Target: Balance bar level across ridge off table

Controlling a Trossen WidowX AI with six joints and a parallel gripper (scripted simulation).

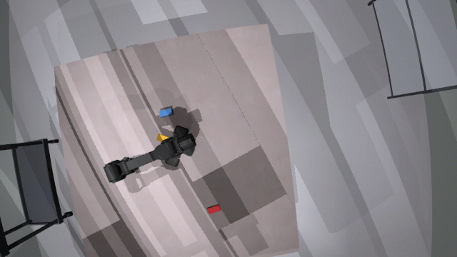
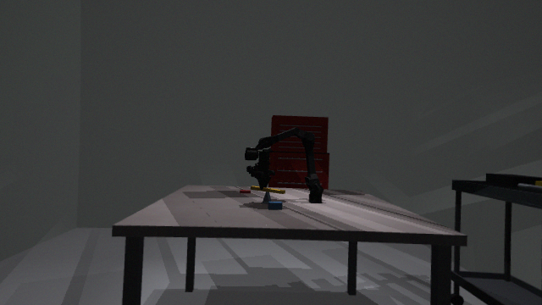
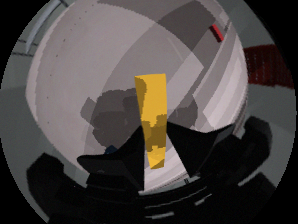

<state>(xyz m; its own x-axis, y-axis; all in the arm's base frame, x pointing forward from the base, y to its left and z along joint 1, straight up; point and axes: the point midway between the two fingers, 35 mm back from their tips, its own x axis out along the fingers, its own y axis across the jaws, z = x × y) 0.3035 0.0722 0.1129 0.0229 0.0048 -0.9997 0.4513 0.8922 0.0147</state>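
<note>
Exterior: claw (image 2: pixel 263 187) (image 3: pixel 153 125) grips bar (image 2: pixel 275 191) (image 3: pixel 152 107), well in from tbl edge (image 2: pixel 288 234).

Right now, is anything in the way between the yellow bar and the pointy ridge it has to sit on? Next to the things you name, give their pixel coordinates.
Nothing visible stands between them: the ridge (image 2: pixel 267 197) is right under the yellow bar (image 1: pixel 162 138) (image 2: pixel 277 191) (image 3: pixel 151 100), which the gripper (image 2: pixel 263 187) (image 3: pixel 153 125) holds. The blue block (image 1: pixel 166 112) (image 2: pixel 275 206) is off to one side.

No legible text, label, brand, number or sign noted in top, exterior or wrist view. Red drawer cabinet (image 2: pixel 300 135) (image 3: pixel 270 66): pale lines only, no readable lettering. Blocks on counter (image 1: pixel 246 118) (image 2: pixel 203 230) (image 3: pixel 75 75): none readable.
</note>
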